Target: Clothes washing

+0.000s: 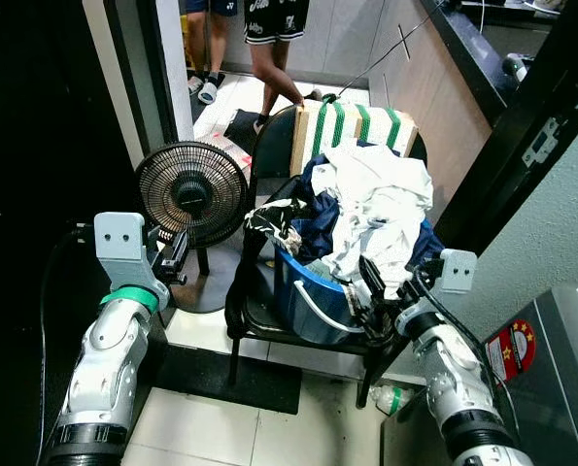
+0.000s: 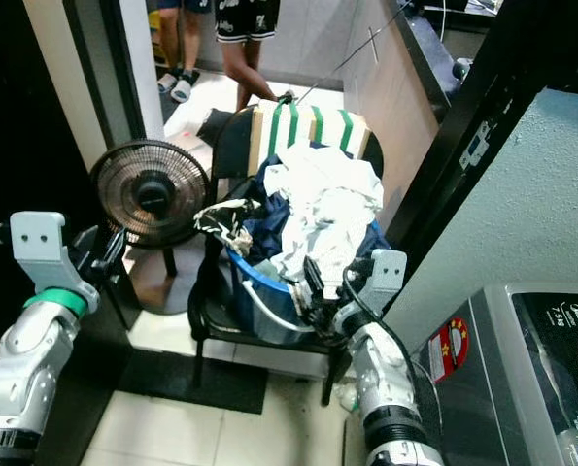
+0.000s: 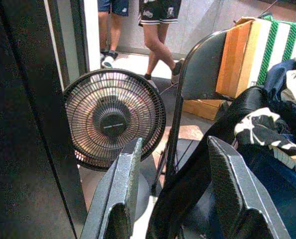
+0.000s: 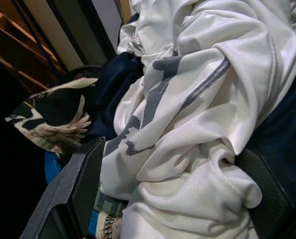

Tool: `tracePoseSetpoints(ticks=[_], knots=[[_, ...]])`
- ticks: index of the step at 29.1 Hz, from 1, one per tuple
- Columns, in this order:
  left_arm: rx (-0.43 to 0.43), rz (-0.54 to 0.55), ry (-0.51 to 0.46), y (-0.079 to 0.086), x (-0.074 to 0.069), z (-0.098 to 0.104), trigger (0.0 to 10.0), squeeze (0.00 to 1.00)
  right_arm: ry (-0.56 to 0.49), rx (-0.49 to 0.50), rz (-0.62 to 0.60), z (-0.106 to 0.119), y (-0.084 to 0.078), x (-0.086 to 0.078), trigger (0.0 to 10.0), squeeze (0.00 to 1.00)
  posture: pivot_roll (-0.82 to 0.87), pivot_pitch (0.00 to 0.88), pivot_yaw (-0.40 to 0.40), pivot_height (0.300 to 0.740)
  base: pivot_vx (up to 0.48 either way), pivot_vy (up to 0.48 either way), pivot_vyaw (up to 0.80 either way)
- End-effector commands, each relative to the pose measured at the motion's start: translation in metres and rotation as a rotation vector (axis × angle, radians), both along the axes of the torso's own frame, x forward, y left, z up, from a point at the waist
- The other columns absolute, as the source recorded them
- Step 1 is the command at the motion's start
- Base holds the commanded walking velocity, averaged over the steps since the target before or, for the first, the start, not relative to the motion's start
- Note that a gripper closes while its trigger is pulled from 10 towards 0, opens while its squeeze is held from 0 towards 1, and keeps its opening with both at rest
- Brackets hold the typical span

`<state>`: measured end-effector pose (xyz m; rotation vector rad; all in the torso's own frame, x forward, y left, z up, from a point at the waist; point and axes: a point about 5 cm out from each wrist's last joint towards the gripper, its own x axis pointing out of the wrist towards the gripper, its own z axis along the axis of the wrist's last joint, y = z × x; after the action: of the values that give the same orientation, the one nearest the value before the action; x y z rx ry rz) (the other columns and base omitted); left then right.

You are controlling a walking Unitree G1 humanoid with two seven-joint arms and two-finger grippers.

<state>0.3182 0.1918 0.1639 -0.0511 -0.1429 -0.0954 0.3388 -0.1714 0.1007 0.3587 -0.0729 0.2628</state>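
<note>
A heap of clothes fills a blue basket point(image 1: 303, 301) that stands on a black folding chair point(image 1: 242, 291). A white garment point(image 1: 381, 199) lies on top, over a navy one point(image 1: 318, 218), and a black-and-white patterned piece point(image 1: 274, 221) hangs off the left side. My right gripper point(image 1: 374, 296) is at the basket's front right, open, with a fold of the white garment point(image 4: 187, 124) between its fingers point(image 4: 85, 179). My left gripper point(image 1: 172, 257) is open and holds nothing; it hovers left of the chair, in front of a fan point(image 1: 191, 189).
A grey washing machine point(image 2: 531, 369) stands at the lower right. A green-striped box point(image 1: 352, 126) leans against the chair's backrest, behind the basket. A person's legs point(image 1: 269, 58) stand in the doorway beyond. A black mat point(image 1: 230, 374) and a bottle point(image 1: 391, 398) lie on the tiles. A dark door frame point(image 1: 522, 136) rises on the right.
</note>
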Motion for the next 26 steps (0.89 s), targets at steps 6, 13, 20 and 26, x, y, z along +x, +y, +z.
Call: tracePoseSetpoints(ticks=[6,13,20,26], knots=[[0.004,-0.022,0.029,-0.001,-0.007,-0.004,10.0,0.00,-0.001,0.004,0.022,-0.009,0.030,-0.008,10.0,0.00,0.06,0.126,0.025,0.740,0.000,0.000,0.00],[0.020,-0.040,0.046,-0.002,-0.012,-0.005,10.0,0.00,-0.015,0.023,-0.068,-0.007,0.035,-0.006,0.7,0.00,0.07,0.141,0.039,0.740,0.000,0.000,0.00],[0.028,-0.042,0.044,0.000,-0.010,-0.003,10.0,0.00,-0.029,0.005,-0.133,-0.004,0.029,-0.005,0.0,0.00,0.07,0.137,0.039,0.740,0.000,0.000,0.00],[0.031,-0.036,0.042,-0.001,-0.010,-0.002,10.0,0.00,-0.042,-0.030,-0.212,-0.003,0.017,-0.006,0.0,0.00,0.07,0.122,0.036,0.740,0.000,0.000,0.00]])
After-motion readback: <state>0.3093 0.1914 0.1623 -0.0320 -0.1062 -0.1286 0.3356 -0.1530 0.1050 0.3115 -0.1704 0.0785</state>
